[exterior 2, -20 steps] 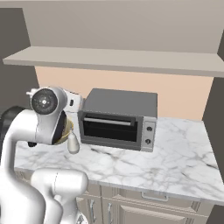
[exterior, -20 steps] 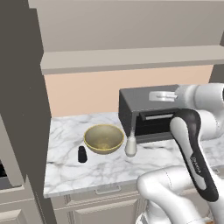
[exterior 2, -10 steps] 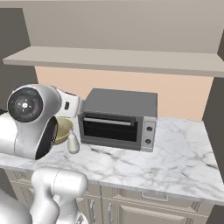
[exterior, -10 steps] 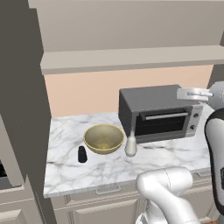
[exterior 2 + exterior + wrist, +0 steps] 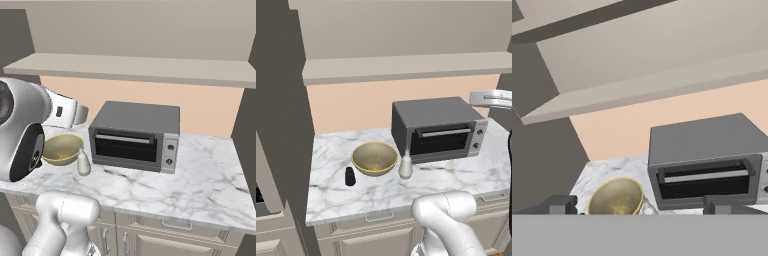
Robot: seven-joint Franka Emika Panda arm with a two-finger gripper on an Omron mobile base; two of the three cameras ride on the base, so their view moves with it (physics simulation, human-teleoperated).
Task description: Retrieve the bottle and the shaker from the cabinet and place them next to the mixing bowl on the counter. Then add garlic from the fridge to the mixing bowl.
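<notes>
we see the counter [image 5: 456, 177], white marble with grey veins, carrying four things. taking the mixing bowl [image 5: 374, 158] as our landmark, the shaker [image 5: 349, 176] stands just to its left and a little nearer us, the bottle [image 5: 405, 167] just to its right, and the toaster oven [image 5: 438, 128] sits beyond the bottle, further right.

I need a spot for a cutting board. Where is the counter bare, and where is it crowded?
Free: the counter right of the toaster oven, and the front strip along its edge. Crowded: the left part, where the shaker, mixing bowl and bottle sit in a row.
</notes>
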